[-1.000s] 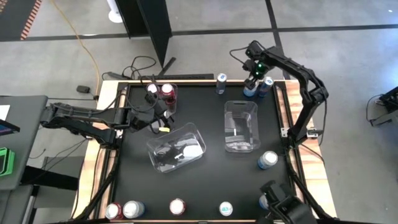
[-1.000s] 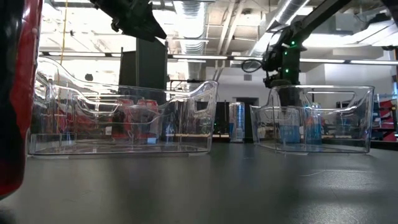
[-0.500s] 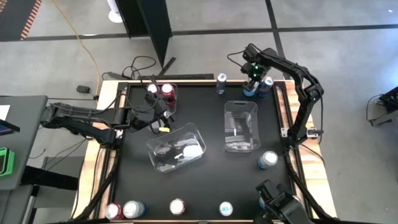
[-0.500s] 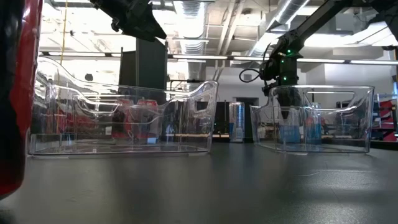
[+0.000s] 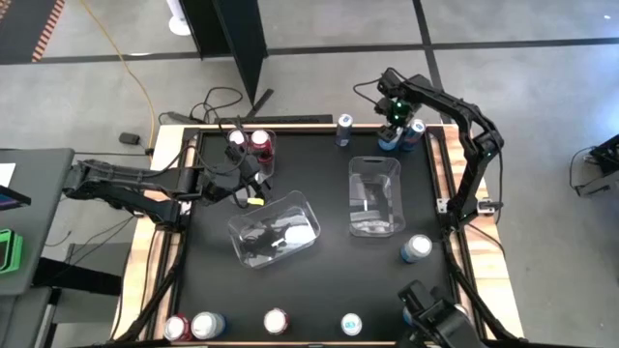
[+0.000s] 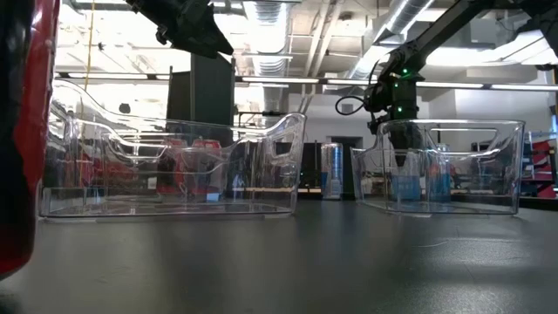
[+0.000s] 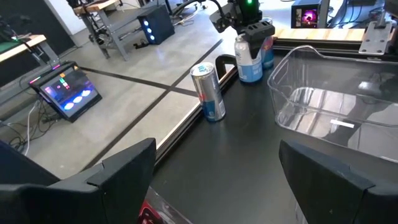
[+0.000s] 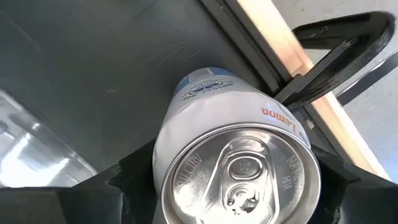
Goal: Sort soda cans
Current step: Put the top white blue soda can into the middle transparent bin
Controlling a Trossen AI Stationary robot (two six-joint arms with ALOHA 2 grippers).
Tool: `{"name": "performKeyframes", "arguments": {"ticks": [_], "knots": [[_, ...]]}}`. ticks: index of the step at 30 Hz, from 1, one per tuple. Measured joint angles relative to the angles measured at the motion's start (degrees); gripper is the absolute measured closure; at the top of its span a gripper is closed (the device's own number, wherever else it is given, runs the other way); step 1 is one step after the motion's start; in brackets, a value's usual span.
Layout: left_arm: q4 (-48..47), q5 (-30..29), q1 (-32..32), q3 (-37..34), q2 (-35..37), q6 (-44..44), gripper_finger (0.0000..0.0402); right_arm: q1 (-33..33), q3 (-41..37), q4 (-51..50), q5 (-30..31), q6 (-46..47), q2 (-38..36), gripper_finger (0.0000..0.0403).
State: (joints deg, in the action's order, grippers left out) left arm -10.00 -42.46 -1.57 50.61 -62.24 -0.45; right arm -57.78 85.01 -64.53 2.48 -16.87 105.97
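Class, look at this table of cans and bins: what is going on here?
The right gripper is at the table's far right corner, its fingers on both sides of a white-and-blue can that stands upright there, another can beside it. The left gripper hovers open near two red cans at the far left. Those red cans are in a clear bin; the other two clear bins hold no cans. More cans line the near edge.

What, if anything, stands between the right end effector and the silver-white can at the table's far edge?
Nothing visible. The right end effector is down over the white can, its fingers on either side of the can's top. A blue can stands beside it, not between them.
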Motion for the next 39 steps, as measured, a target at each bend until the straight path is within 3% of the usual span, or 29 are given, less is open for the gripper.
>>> {"name": "performKeyframes", "arguments": {"ticks": [21,39], "knots": [[0.0,0.0,0.0,0.0,0.0,0.0,0.0066,4.2,-0.1,-2.3,0.5,0.3,-13.3,0.0100],[0.0,0.0,0.0,0.0,0.0,-0.4,0.0066,20.2,0.0,-3.4,0.7,4.9,-25.8,0.0101]]}}
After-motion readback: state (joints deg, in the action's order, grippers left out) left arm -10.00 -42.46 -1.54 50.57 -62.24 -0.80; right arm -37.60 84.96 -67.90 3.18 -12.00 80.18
